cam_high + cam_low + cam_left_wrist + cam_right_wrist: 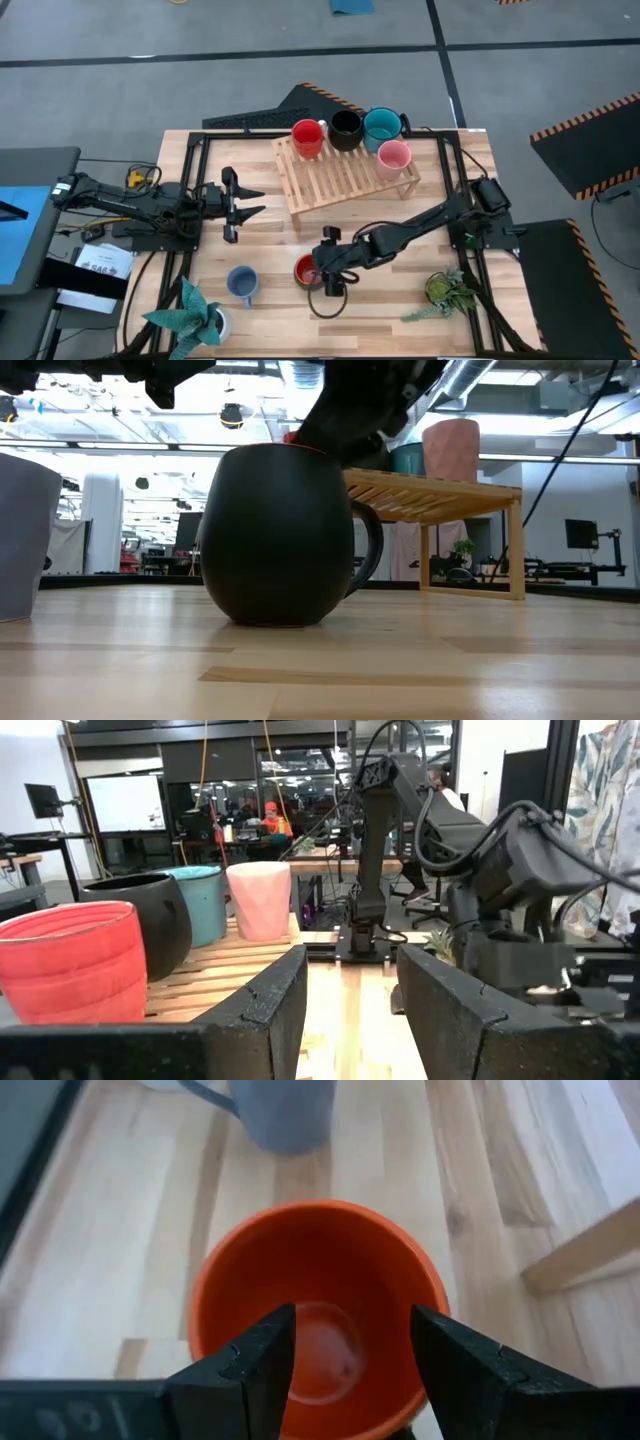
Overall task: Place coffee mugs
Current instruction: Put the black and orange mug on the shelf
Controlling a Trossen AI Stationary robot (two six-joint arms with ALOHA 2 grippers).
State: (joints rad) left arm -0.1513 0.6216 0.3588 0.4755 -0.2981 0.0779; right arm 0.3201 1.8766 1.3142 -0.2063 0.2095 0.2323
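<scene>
The orange-red mug (pixel 306 270) stands upright on its base near the table's front middle; it looks dark in the low view (pixel 280 535). My right gripper (pixel 322 272) is open right above the mug's mouth (pixel 320 1310), fingers pointing down. The light blue mug (pixel 241 284) stands on the table to its left. The red mug (pixel 307 137), black mug (pixel 345 130), teal mug (pixel 381 128) and pink mug (pixel 393 158) stand on the wooden rack (pixel 340 180). My left gripper (pixel 258 201) waits open, left of the rack. My right gripper (pixel 350 1325) comes at the orange-red mug from above, both open fingers (pixel 250 1370) over its mouth beside the near rim (pixel 205 1305). I cannot tell whether a finger touches the rim. The mug stands on the table.
Two potted green plants stand at the front corners, one on the left (pixel 195 318) and one on the right (pixel 448 290). The slatted rack has bare room at its front left (pixel 310 190). Bare tabletop lies between the rack and the front mugs (pixel 290 235).
</scene>
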